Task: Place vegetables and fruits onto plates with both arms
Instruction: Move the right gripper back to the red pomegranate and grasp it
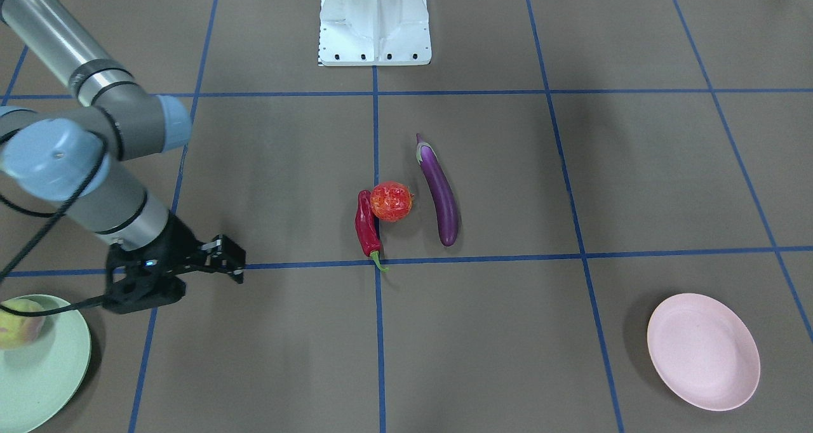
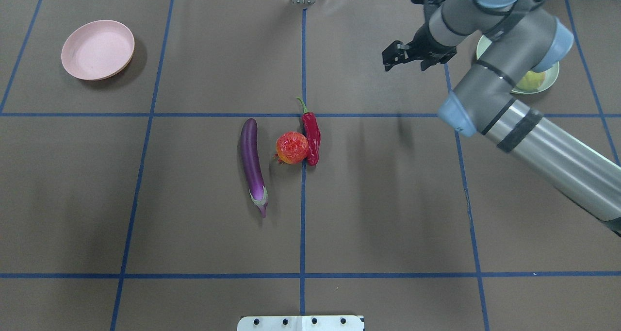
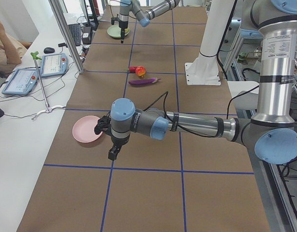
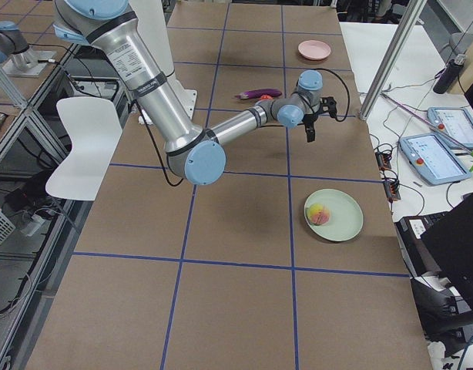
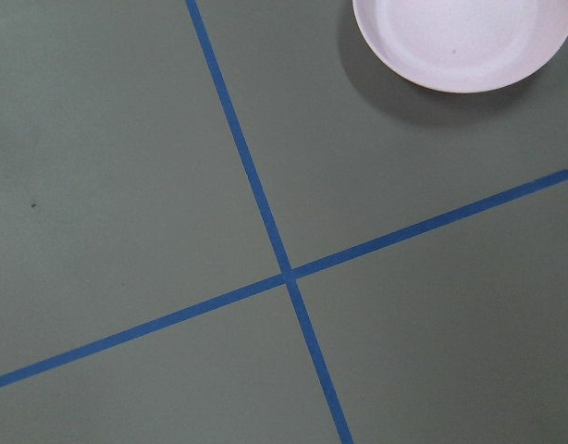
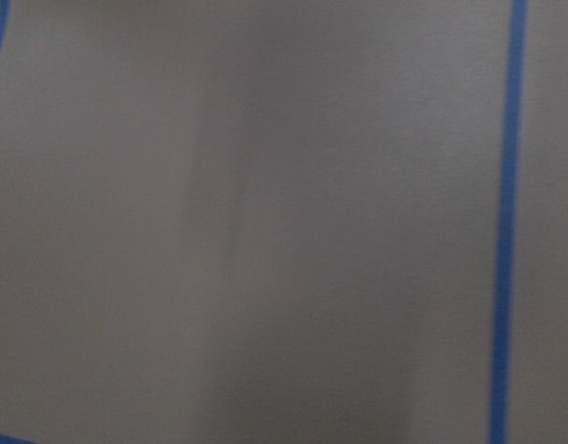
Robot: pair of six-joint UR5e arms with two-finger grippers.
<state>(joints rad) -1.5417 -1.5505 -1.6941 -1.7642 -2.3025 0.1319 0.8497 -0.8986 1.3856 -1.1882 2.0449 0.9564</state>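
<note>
R arm reaches out over R side of table, brown mat w/ blue tape grid. R gripper hangs above bare mat, between mint green plate and table centre, tips pointing toward centre. Jaws look parted, nothing between them. R wrist view is blurred: only mat + tape line.

L gripper seen only from the side view: points down over mat, just beside pink plate. Can't tell how far open; holds nothing. L wrist view shows no fingers, just a tape crossing and the pink plate's edge in the top corner.

Peach sits on the mint green plate, far R corner, off-centre near rim.

Pink plate at far L corner, nothing on it.

Other 3 items on mat at table centre, not plated:
- chili pepper lies along centre tape line, green stem pointing away from robot.
- red-orange fruit touches chili on its L side.
- eggplant just L of fruit, small gap, roughly parallel to chili, pale cap end toward robot.

White base block at robot edge, on centre line.
</note>
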